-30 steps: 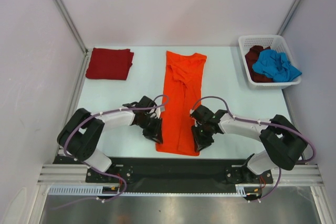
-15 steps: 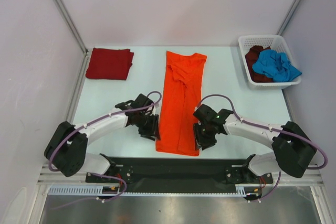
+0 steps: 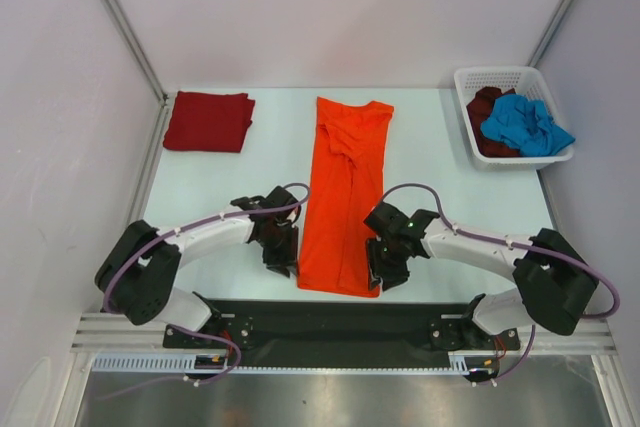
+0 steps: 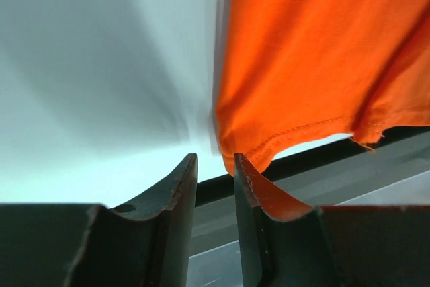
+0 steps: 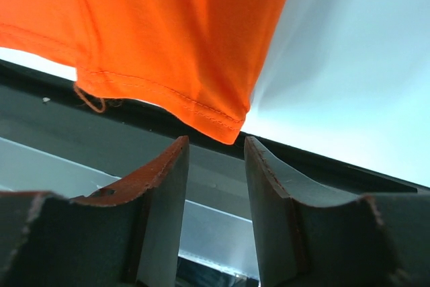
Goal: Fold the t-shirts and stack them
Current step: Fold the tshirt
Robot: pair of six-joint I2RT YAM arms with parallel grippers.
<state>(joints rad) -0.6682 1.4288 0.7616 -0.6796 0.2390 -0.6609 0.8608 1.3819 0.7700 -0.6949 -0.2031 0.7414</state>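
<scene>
Near the bright orange cloth t-shirt [image 3: 345,197] hem, left gripper [image 4: 213,160] and right gripper [image 5: 216,142] stand parted, empty; closing now, you may miss it.

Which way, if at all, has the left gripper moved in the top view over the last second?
Yes, slightly: the left gripper has shifted left, off the orange t-shirt's left edge, toward the folded dark red t-shirt's side.
</scene>
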